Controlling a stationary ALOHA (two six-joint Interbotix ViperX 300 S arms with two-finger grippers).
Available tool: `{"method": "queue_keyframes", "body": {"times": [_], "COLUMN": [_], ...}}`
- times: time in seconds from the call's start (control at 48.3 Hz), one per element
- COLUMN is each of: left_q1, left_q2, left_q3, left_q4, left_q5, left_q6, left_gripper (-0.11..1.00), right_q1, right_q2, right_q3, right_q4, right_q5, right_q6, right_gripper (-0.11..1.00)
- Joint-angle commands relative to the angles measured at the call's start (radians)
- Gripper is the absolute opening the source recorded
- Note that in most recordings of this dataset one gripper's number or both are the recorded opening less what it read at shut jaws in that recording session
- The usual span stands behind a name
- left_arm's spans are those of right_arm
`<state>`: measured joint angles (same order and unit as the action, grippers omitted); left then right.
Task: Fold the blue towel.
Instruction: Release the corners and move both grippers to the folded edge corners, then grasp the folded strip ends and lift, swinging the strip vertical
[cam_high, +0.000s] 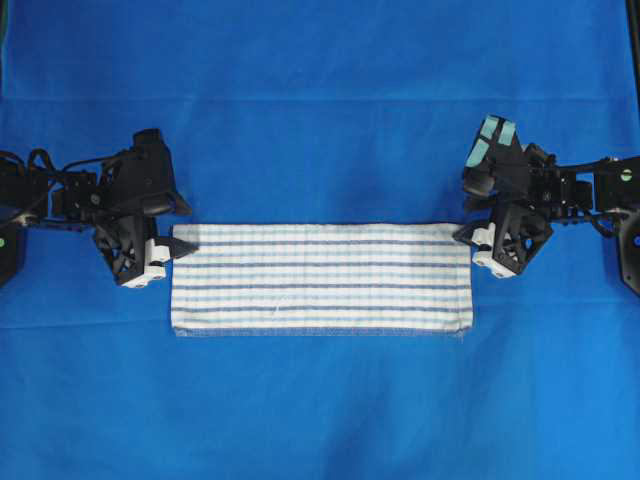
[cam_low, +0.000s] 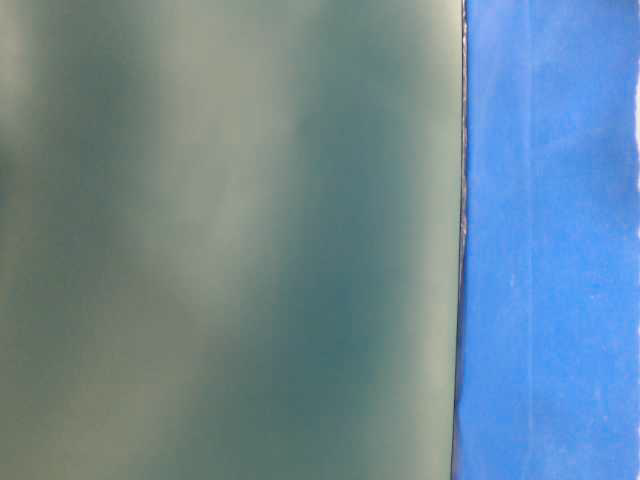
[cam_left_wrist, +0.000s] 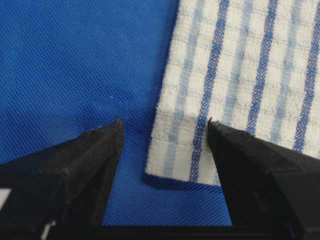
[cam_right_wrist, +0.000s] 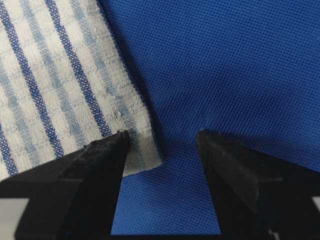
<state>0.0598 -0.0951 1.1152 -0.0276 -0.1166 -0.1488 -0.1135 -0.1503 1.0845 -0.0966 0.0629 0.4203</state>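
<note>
Blue sheet (cam_high: 320, 100) — one blue-striped white towel (cam_high: 320, 278); two hands

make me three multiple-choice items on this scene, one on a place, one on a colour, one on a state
1. Where is the left pincer?
A. at the towel's far left corner
B. over the towel's middle
C. at the near long edge

2. What colour is the sheet under the towel?
A. green
B. solid blue
C. white

3. How do the jaws of the right pincer stand?
A. shut on the towel
B. shut on nothing
C. open, with a towel corner between them

Answers
1. A: the overhead view shows its fingers at that corner.
2. B: plain blue surrounds the striped towel in the overhead view.
3. C: the right wrist view shows a wide gap between the fingers, the corner lying flat in it.
</note>
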Motion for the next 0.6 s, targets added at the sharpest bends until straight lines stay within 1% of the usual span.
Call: {"method": "queue_keyframes", "body": {"times": [0.0,0.103,0.166,0.248,0.31,0.352,0.414,0.579], "left_q1": [0.003,0.003,0.000,-0.008,-0.014,-0.017,-0.018,-0.018], "left_q2": [-0.008,-0.006,-0.002,0.000,0.003,0.005,0.005,-0.006], "left_q3": [-0.008,-0.011,-0.015,-0.025,-0.031,-0.034,-0.037,-0.043], "left_q4": [0.000,0.000,0.000,0.000,0.002,0.000,0.000,0.000], "left_q5": [-0.005,0.011,0.034,0.064,0.078,0.084,0.092,0.112], "left_q6": [-0.008,-0.020,-0.031,-0.040,-0.041,-0.041,-0.041,-0.029], "left_gripper": [0.62,0.59,0.53,0.33,0.20,0.12,0.03,0.03], "right_q1": [0.000,0.020,0.040,0.063,0.074,0.075,0.075,0.075], "right_q2": [-0.005,-0.005,-0.005,-0.005,-0.005,-0.005,-0.005,-0.008], "right_q3": [-0.008,-0.011,-0.014,-0.017,-0.015,-0.015,-0.015,-0.018], "right_q4": [-0.002,-0.003,-0.003,-0.003,-0.003,-0.003,-0.003,-0.005], "right_q5": [-0.006,-0.006,-0.012,-0.021,-0.025,-0.025,-0.025,-0.023], "right_q6": [0.000,-0.005,-0.005,-0.005,-0.003,-0.002,-0.003,-0.003], "right_gripper": [0.62,0.59,0.52,0.35,0.16,0.07,0.05,0.05]}}
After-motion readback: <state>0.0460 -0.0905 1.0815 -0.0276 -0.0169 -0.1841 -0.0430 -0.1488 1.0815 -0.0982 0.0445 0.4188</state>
